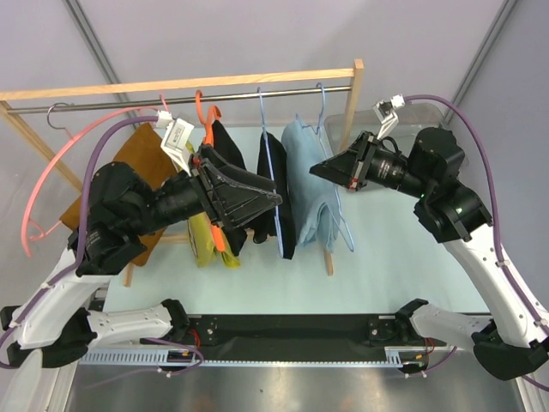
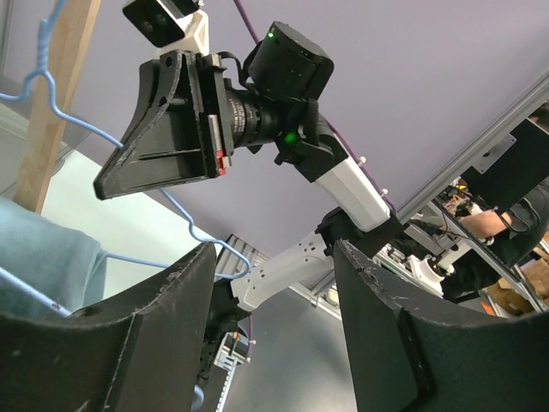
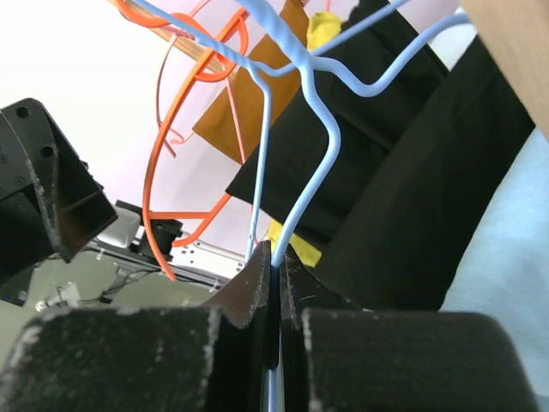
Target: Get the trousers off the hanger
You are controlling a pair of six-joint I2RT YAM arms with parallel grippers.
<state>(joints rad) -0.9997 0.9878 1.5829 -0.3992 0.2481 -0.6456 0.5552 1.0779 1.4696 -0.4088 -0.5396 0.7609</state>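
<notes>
Light blue trousers (image 1: 309, 193) hang on a light blue wire hanger (image 1: 321, 93) from the rack's rail. Black trousers (image 1: 279, 206) hang on a second blue hanger (image 1: 261, 112) to their left. My right gripper (image 1: 319, 168) is shut on the light blue hanger's wire (image 3: 302, 193), its fingertips (image 3: 257, 279) pinching the wire; the black trousers (image 3: 412, 197) lie behind. My left gripper (image 1: 270, 199) is open and empty at the black trousers' front. In the left wrist view its fingers (image 2: 129, 343) stand wide apart, facing the right gripper (image 2: 171, 129) and the hanger wire (image 2: 197, 227).
The wooden rack (image 1: 171, 84) spans the back, with a post (image 1: 356, 94) at the right. An orange hanger (image 1: 206, 112), a yellow garment (image 1: 202, 239), a brown garment (image 1: 137, 163) and an empty pink hanger (image 1: 51, 172) hang to the left. A clear bin (image 1: 343, 129) stands behind.
</notes>
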